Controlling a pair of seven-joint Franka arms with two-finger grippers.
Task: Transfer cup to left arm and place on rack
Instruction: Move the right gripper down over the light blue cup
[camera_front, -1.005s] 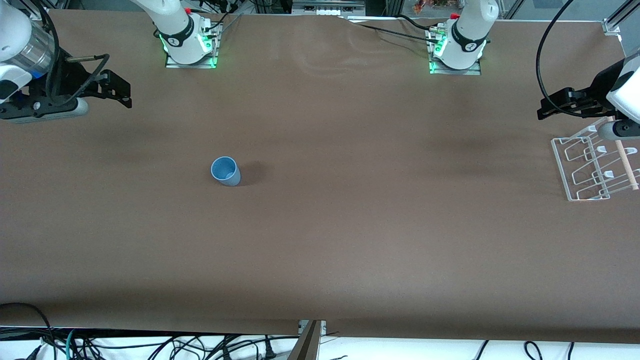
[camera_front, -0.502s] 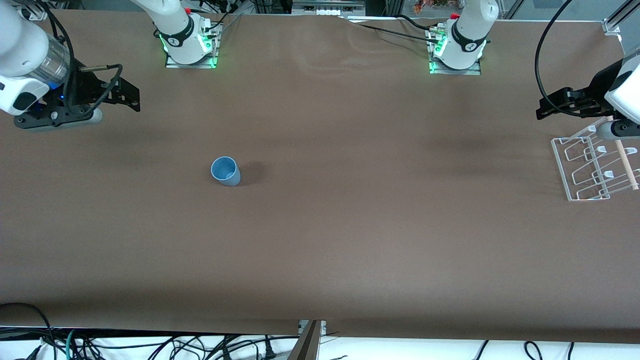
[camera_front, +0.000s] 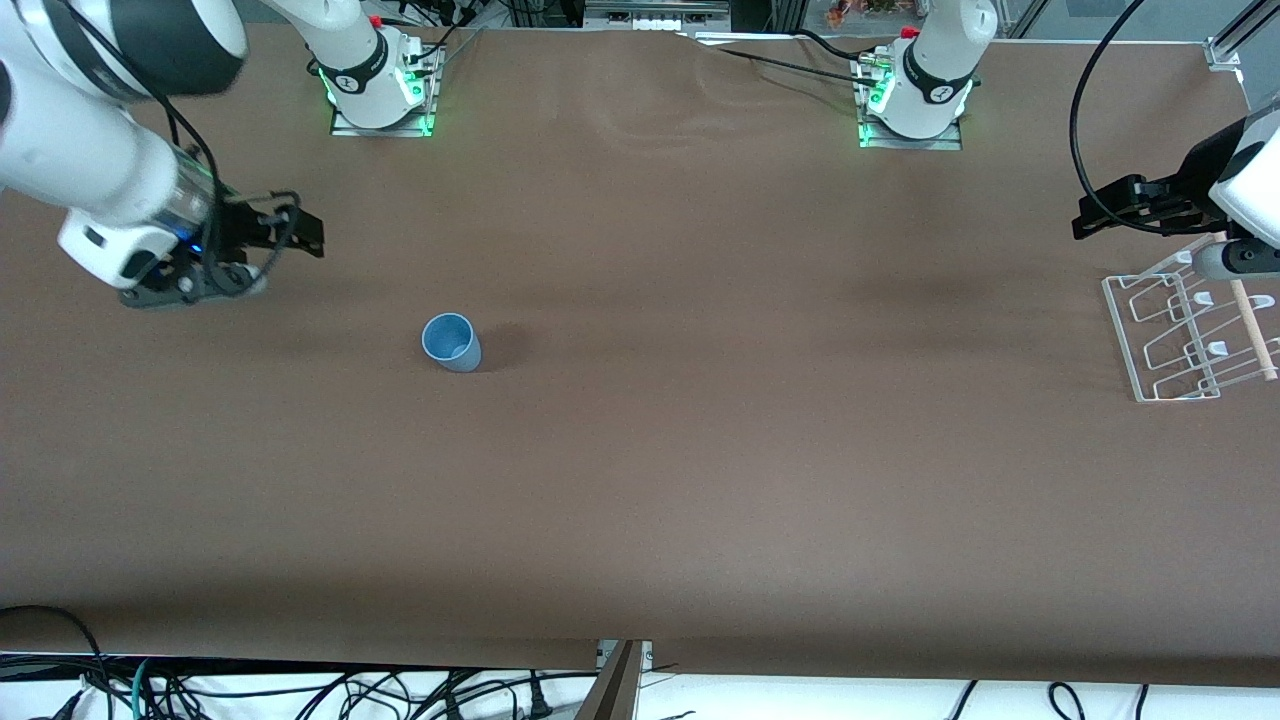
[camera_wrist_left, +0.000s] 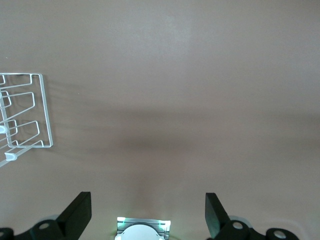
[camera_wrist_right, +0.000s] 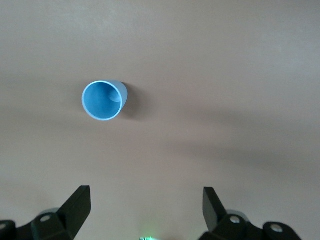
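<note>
Cup (camera_front: 451, 342) stands upright on the brown table (camera_front: 640, 480), mouth up, so its long axis is vertical. It sits toward the right arm's end, well apart from the rack (camera_front: 1190, 335) at the left arm's end. Nothing touches it.

Right gripper (camera_front: 285, 232) hangs over bare table toward the right arm's end, farther from the front camera than the cup's spot and near it, not over it. Fingers spread wide, nothing between them. In the right wrist view the cup (camera_wrist_right: 104, 100) shows as a round blue mouth ahead of the right gripper (camera_wrist_right: 145, 207) and off its centre line. I judge I need to carry the right gripper toward the cup and line it up before lowering.

Right arm is plainly the nearer one. With the cup upright, I expect a side grip on the wall to suit the handover better than a grip on the rim.

Left gripper (camera_front: 1125, 205) waits over the table beside the rack, fingers released and empty; the left wrist view shows the rack's (camera_wrist_left: 25, 117) wire frame beside the left gripper (camera_wrist_left: 148, 217).

Surface is flat, matte brown, bare between cup and rack. Cables (camera_front: 300, 690) trail off the table edge nearest the front camera.
</note>
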